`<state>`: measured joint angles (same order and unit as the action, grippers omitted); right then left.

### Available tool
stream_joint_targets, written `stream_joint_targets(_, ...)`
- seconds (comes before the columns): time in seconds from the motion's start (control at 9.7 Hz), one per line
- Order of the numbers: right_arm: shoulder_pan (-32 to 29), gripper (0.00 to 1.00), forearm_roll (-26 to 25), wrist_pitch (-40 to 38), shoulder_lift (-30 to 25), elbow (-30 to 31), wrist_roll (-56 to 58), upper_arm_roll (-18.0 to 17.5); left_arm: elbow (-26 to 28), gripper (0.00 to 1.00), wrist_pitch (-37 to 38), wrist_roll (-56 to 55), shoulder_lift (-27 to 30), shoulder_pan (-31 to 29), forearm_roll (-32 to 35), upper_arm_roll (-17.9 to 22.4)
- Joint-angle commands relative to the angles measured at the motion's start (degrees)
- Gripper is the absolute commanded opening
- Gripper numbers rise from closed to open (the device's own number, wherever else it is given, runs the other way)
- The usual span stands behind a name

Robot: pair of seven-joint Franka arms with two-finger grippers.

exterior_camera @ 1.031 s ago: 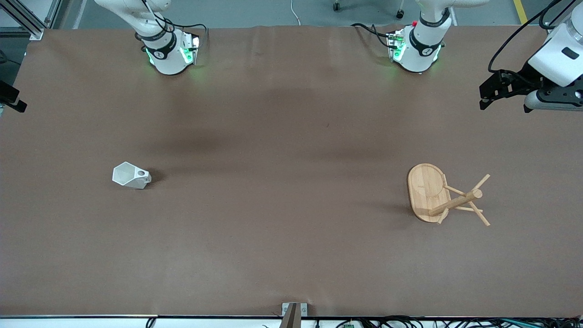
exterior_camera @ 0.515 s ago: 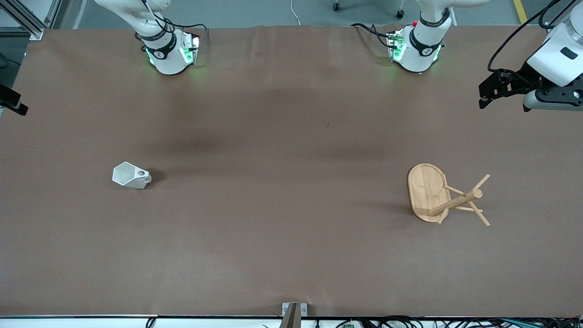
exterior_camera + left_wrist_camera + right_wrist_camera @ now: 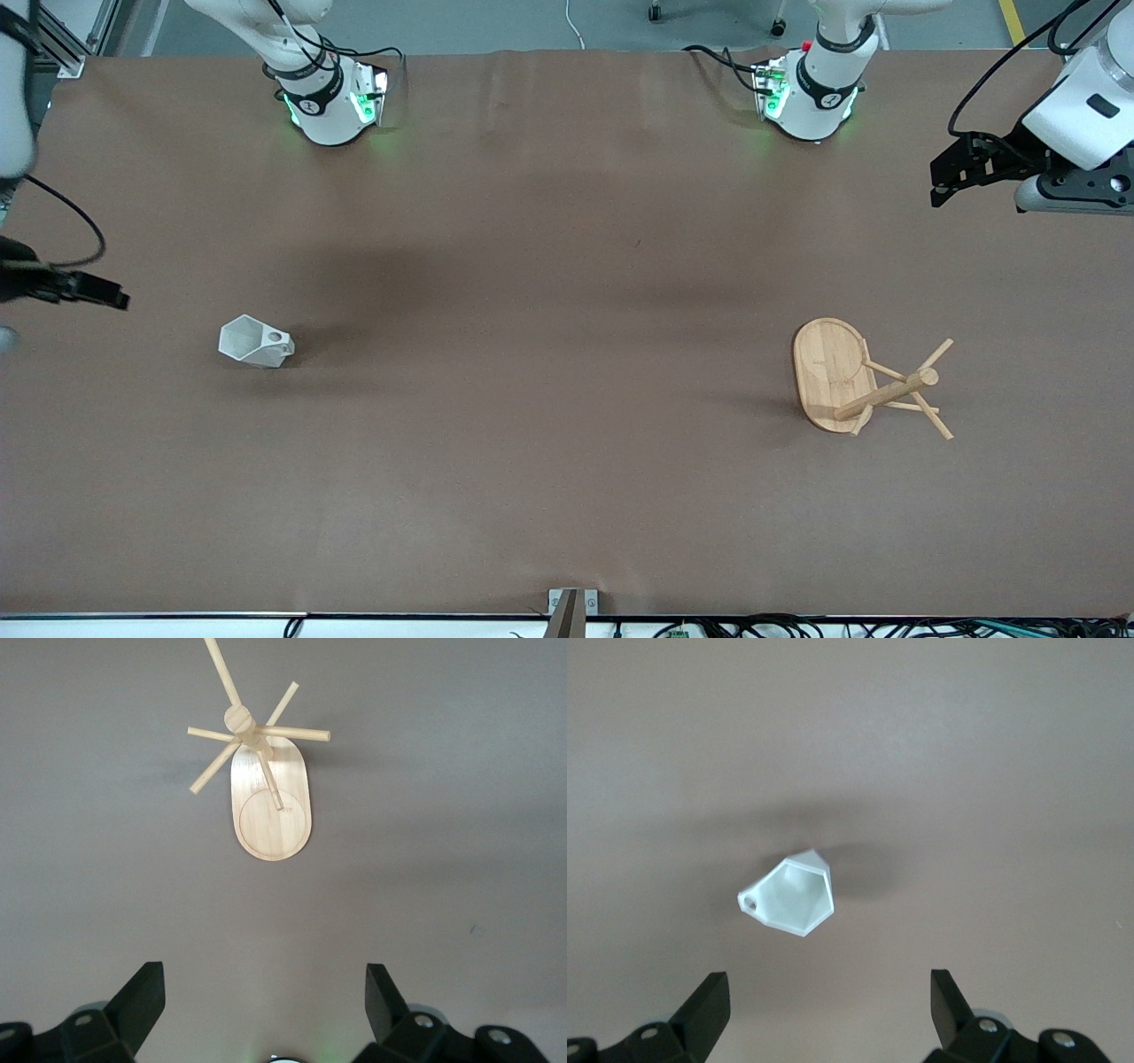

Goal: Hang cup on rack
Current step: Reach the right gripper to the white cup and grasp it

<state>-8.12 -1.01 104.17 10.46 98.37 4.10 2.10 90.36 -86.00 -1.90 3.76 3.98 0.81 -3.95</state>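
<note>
Cup (image 3: 255,342) seen on surface (image 3: 549,354) at right arm's end, well apart from rack (image 3: 864,379) at left arm's end; right gripper (image 3: 828,1010) poised above cup, fingers spread wide, empty; left gripper (image 3: 264,1005) above rack, fingers spread wide, empty

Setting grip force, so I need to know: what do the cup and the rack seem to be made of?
The cup: matte white, with flat facets and no glare; it looks like ceramic or a molded plastic, and I cannot tell which. The rack: pale wood, likely bamboo, with visible grain stripes on its oval base and a smooth, unpainted finish.
</note>
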Motion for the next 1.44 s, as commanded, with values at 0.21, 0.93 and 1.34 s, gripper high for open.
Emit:
stream_joint_targets(0.21, 0.0, 1.0, -0.4, 25.7, 0.7, 19.1, 2.5, -0.7, -0.4, 1.0, 7.9, 0.0, -0.7, -1.2, 0.1, 0.2)
stream_joint_targets(0.93, -0.4, 0.88, 0.2, 41.8, 7.0, 27.7, 5.7, -0.9, -3.8, 1.0, 10.8, 0.7, -1.6, -2.6, 0.4, 0.2)
stream_joint_targets(1.34, -0.3, 0.62, 0.2, 40.9, 7.0, 28.5, 5.7, -0.9, -5.6, 1.0, 10.5, 1.0, -1.6, -2.2, 0.2, -0.3)
